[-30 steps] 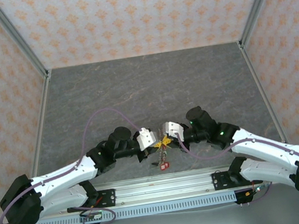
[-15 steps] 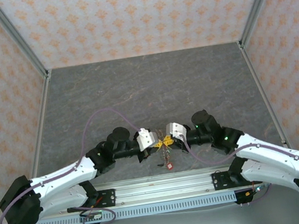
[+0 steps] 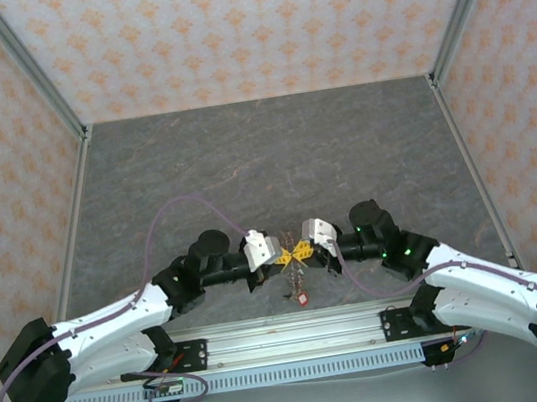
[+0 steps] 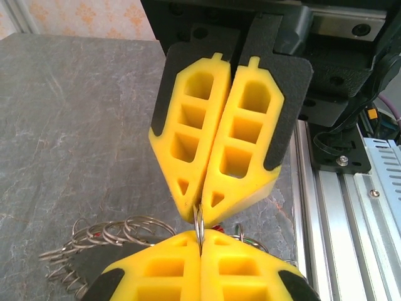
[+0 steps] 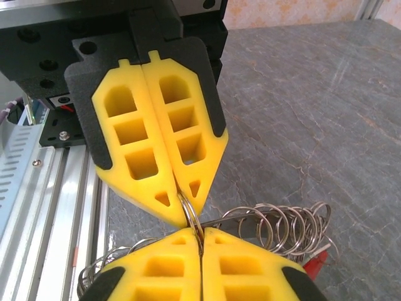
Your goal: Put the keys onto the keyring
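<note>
- Two white robot arms, the left arm [image 3: 105,326] and the right arm [image 3: 482,275], meet over the near edge of a grey stone-patterned table [image 3: 261,151]. The left gripper [image 3: 282,257] and the right gripper [image 3: 302,250] are nose to nose.
- Each gripper's two yellow jaws are pressed together. Both pairs pinch the same thin wire loop [image 5: 190,216], held above the table between the tips.
- That loop belongs to the keyring [image 5: 283,221], a silvery coil of linked wire loops trailing beside the jaws. The loops are too tangled to count.
- The keys [image 3: 297,284] hang in one small bunch just below the grippers. One red plastic head [image 3: 304,298] shows at the bottom, and the rest are too small to count.
- Compared with a second ago, the right arm has moved only slightly. The left arm has barely shifted, and the red head hangs slightly further right.
</note>
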You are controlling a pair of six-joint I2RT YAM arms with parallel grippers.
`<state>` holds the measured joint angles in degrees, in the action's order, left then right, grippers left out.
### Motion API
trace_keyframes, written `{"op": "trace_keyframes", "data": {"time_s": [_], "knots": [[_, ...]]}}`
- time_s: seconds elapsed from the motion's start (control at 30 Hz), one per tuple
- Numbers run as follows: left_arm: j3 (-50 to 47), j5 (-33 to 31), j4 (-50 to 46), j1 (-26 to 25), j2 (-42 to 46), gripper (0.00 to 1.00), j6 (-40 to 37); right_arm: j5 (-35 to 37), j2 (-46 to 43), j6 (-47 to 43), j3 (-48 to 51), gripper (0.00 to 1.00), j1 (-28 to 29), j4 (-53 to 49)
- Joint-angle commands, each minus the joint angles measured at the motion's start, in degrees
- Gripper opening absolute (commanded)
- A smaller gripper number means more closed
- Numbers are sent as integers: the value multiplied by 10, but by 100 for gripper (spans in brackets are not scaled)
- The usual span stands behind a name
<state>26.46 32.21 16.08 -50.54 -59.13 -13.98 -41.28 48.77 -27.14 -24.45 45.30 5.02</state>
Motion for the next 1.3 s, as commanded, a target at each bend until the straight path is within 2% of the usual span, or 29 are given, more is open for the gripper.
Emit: {"op": "trace_keyframes", "data": {"time_s": [0.0, 0.07, 0.3, 0.57, 0.93, 1.1, 1.2, 1.27], "knots": [[2, 3, 44, -3, 20, 11, 5, 5, -3, -3, -1, 2, -6, 18], [14, -10, -3, -2, 18, 17, -12, 11, -3, -18, -15, 0, -7, -14], [40, -62, -98, -3, 3, 21, -49, 1, 25, -63, -77, 0, -7, -100], [45, -53, -76, -3, 6, 22, -43, -10, 43, -74, -95, 0, -6, -110], [62, -55, -95, -3, -22, 22, -53, -32, 56, -80, -107, 0, -6, -100], [71, -52, -101, -3, -30, 15, -57, -32, 58, -81, -108, 0, -6, -96], [71, -51, -103, -3, -31, 2, -59, -30, 56, -83, -106, 0, -6, -97], [69, -54, -102, -3, -30, 0, -57, -25, 51, -83, -103, 0, -6, -98]]}}
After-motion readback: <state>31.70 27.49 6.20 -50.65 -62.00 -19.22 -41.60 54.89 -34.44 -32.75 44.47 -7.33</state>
